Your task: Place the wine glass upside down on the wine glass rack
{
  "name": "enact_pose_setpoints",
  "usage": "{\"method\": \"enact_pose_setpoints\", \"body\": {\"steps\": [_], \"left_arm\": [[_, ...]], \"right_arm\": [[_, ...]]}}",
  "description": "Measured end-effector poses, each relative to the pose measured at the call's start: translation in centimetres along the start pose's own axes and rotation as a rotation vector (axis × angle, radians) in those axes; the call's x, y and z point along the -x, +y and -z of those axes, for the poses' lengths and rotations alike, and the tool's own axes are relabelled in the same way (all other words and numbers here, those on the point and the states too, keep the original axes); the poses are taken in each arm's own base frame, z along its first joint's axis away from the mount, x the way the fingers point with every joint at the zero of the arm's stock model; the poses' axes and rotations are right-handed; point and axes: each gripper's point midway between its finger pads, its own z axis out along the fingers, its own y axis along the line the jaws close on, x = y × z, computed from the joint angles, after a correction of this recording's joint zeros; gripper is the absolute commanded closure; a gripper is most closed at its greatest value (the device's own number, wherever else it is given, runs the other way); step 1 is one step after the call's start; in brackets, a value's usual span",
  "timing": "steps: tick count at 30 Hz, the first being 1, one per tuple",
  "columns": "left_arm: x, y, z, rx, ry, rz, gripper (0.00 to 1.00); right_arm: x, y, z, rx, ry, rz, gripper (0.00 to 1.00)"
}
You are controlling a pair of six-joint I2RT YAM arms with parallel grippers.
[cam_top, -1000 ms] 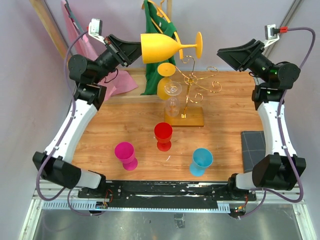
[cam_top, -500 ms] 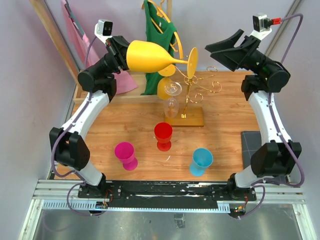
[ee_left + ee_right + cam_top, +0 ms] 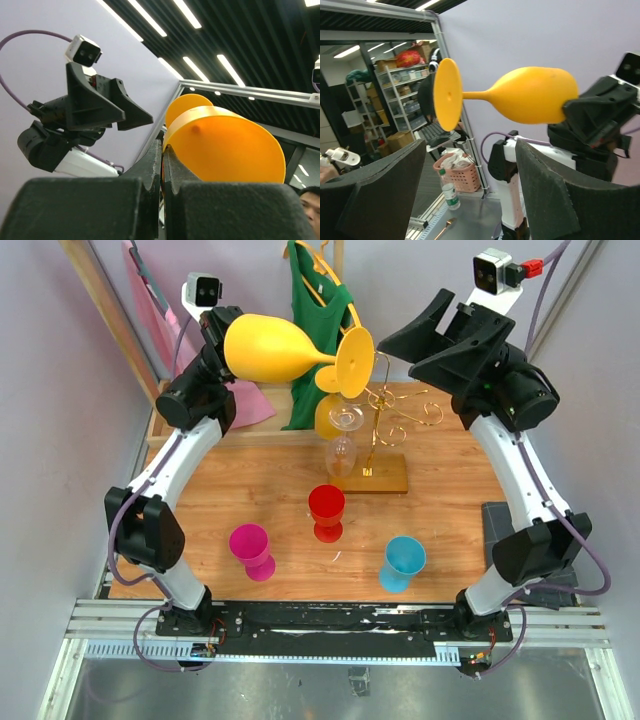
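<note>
1. Now carries the glass (image 3: 285, 345) higher and further left than a second ago, in the left gripper (image 3: 222, 338). Held in the air over the table's (image 3: 230, 485) far edge, on its side, foot pointing right and slightly down.
2. Pinches the bowl's rim, jaws pressed almost together on the thin wall, as plainly shown in the left wrist view.
3. Meanwhile swings the right gripper (image 3: 408, 343) in from the far right corner toward the foot. Jaws spread wide, holding nothing, near the foot but apart from it.
4. Frames foot and stem between the spread fingers in the right wrist view, some way off.
5. Leaves the rack (image 3: 385, 405) unmoved at the middle of the far edge, below the foot in the top view, with two other glasses (image 3: 340, 425) already hanging on it.
6. Looks like a handover being set up: probably a grip on the foot by the right, release by the left, then a turn bowl-down onto a free wire arm.
7. Risks a slip from the rim pinch, or a knock against the other glasses.
</note>
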Motion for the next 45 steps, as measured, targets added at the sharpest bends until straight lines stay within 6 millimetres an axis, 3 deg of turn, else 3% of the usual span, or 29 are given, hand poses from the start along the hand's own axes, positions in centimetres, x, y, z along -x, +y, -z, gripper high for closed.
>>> {"method": "enact_pose_setpoints", "body": {"steps": [4,14,21,29,40,45], "left_arm": [[0.5,-0.1,-0.1,-0.014,-0.027,0.005,1.00],[1.1,0.2,0.0,-0.022,-0.055,0.011,1.00],[1.2,0.1,0.0,-0.025,-0.060,0.011,1.00],[1.1,-0.1,0.0,-0.028,-0.061,0.009,1.00],[1.3,0.3,0.3,-0.018,-0.078,0.019,1.00],[1.5,0.4,0.4,-0.018,-0.086,0.021,0.77]], "right_arm": [[-0.2,1.8,-1.8,0.090,-0.005,-0.014,0.27],[-0.8,2.0,-4.0,0.160,-0.018,-0.098,0.33],[-0.7,2.7,-5.4,0.188,-0.024,-0.111,0.49],[-1.1,2.3,-6.8,0.188,-0.024,-0.145,0.59],[-1.4,2.1,-7.6,0.189,-0.027,-0.160,0.98],[-1.6,2.1,-7.8,0.189,-0.023,-0.177,0.99]]}}
